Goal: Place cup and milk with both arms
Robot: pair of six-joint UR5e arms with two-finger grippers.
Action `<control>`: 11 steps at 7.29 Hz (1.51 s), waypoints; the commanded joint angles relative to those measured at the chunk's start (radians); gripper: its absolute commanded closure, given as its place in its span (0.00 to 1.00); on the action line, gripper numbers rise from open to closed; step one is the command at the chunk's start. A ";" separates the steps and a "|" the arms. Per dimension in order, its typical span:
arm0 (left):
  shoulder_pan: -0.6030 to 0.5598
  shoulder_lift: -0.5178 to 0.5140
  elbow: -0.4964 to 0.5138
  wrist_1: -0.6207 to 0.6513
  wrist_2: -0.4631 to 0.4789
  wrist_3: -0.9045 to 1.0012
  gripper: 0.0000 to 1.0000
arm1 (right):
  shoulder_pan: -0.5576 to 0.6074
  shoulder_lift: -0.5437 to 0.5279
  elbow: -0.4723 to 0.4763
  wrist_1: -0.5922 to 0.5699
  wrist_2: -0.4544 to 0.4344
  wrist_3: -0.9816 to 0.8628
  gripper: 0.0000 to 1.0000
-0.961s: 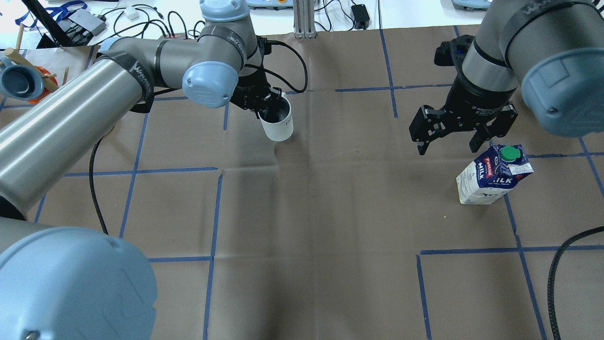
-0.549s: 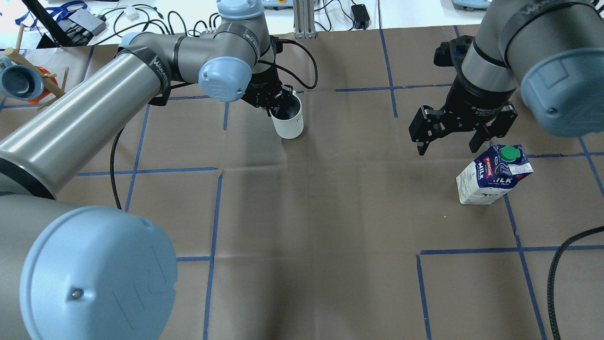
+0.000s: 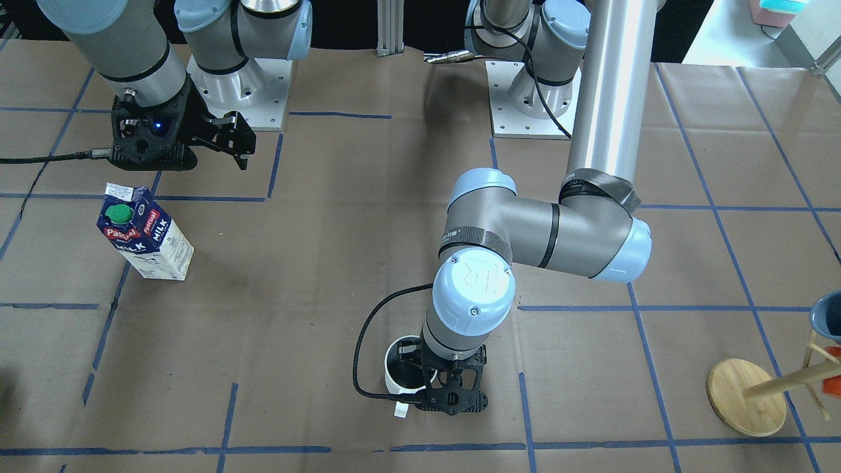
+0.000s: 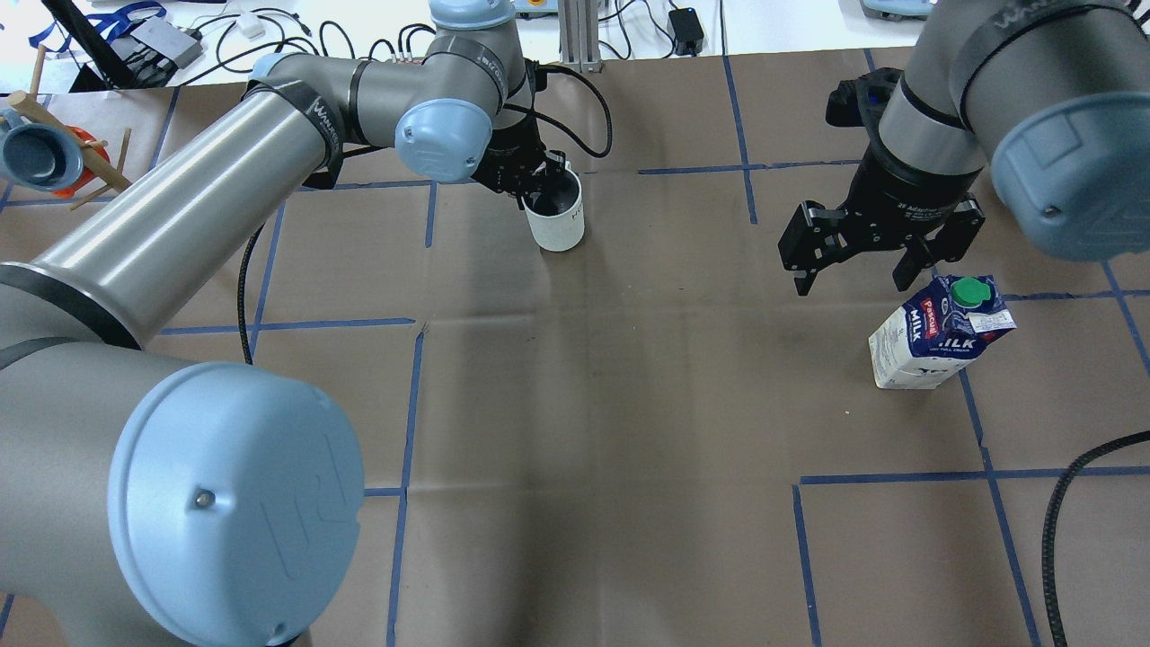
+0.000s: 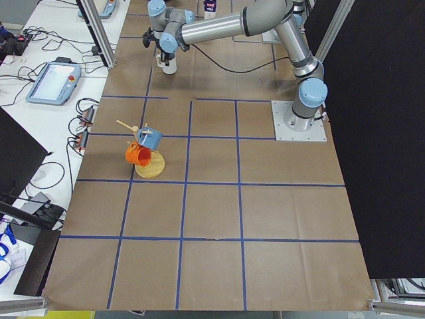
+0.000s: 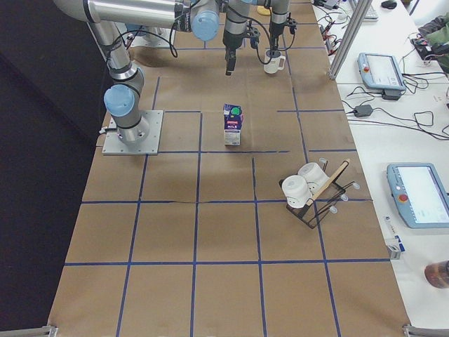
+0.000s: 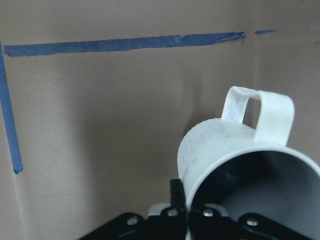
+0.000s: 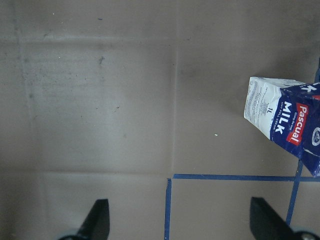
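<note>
The white cup (image 4: 559,223) is upright at the far middle of the table. My left gripper (image 4: 537,184) is shut on its rim, one finger inside and one outside. The left wrist view shows the cup (image 7: 225,155) with its squared handle pointing away. I cannot tell whether the cup touches the paper. It also shows in the front view (image 3: 399,368) under my left gripper (image 3: 453,397). The milk carton (image 4: 939,334) stands upright at the right and shows again in the front view (image 3: 143,235) and the right wrist view (image 8: 282,117). My right gripper (image 4: 852,280) is open and empty, hanging just behind and left of the carton.
A wooden mug rack (image 4: 54,153) with a blue and an orange mug stands at the far left, its round base showing in the front view (image 3: 746,396). A second rack with white cups (image 6: 309,188) stands further along the table. Cables lie along the back edge (image 4: 269,40).
My left arm has carried the cup to the right and slightly farther from me. The right gripper and the milk carton have not moved.
</note>
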 commanded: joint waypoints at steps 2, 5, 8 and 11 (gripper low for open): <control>0.000 -0.007 0.000 0.019 0.003 -0.038 0.94 | 0.000 -0.002 0.048 0.000 -0.006 -0.001 0.00; 0.000 -0.016 0.000 0.019 0.009 -0.047 0.89 | 0.000 -0.006 0.065 -0.072 -0.010 0.004 0.00; 0.000 -0.015 0.000 0.018 0.012 -0.047 0.35 | 0.000 -0.011 0.062 -0.076 -0.013 0.006 0.00; -0.002 0.051 -0.023 -0.006 0.015 -0.031 0.15 | 0.001 -0.011 0.007 -0.054 -0.015 0.009 0.00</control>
